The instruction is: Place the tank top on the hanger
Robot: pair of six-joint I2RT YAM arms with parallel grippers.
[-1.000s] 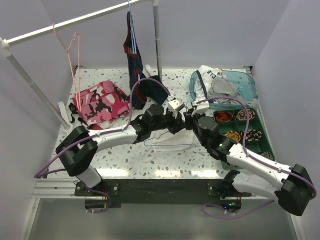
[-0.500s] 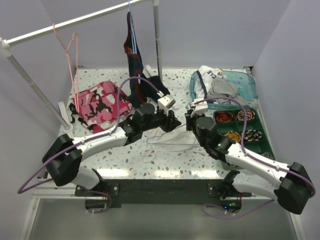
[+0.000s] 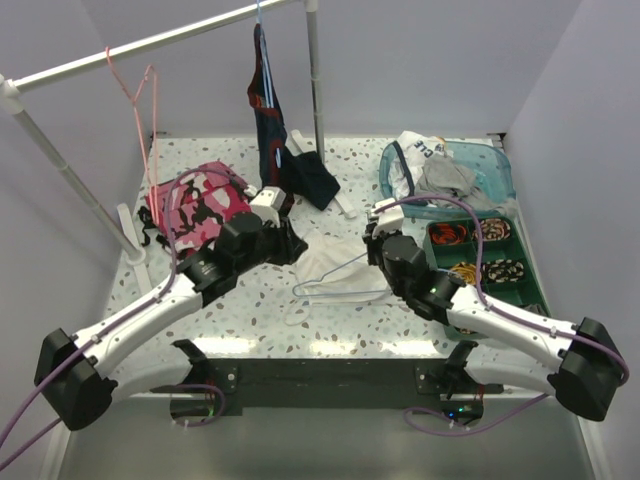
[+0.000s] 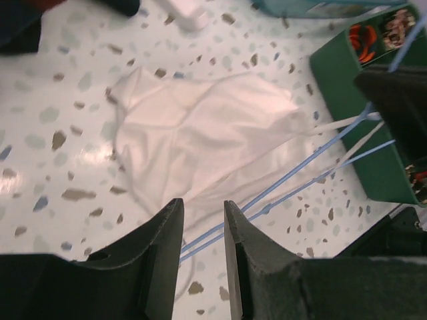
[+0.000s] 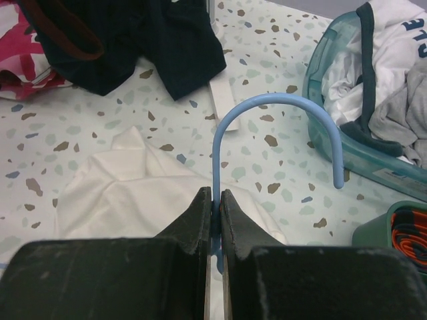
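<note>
Speckled white worktop (image 3: 250, 310) fills the scene, with a clothes rail (image 3: 150, 43) behind it and a teal bin (image 3: 495, 175) of laundry at the far right. The step in hand looks to be getting the tank top (image 4: 200, 133) onto the hanger (image 5: 280, 100), and this is not yet done. The top lies crumpled flat on the worktop between the 2 arms, and the hanger's 2 blue wires run along its near edge; I cannot tell whether a wire passes inside the fabric. The right fingers (image 5: 195, 220) are clamped together on the hanger's stem just below the hook. The left fingers (image 4: 163, 247) stand apart with nothing between them. They hover above the top's left edge, and the wires show through the gap below. To do this well, the left fingers should probably come down on 1 narrow strap, where the straps trail toward the green tray (image 4: 340, 87), rather than on the bunched middle. They should pinch only 1 layer, since the fabric looks thin and limp and 2 layers would close the opening. The right side should hold the hanger steady and slightly raised, so its shoulder end clears the worktop while the strap is drawn over it. Catching the wire along with the cloth is the likely slip.
</note>
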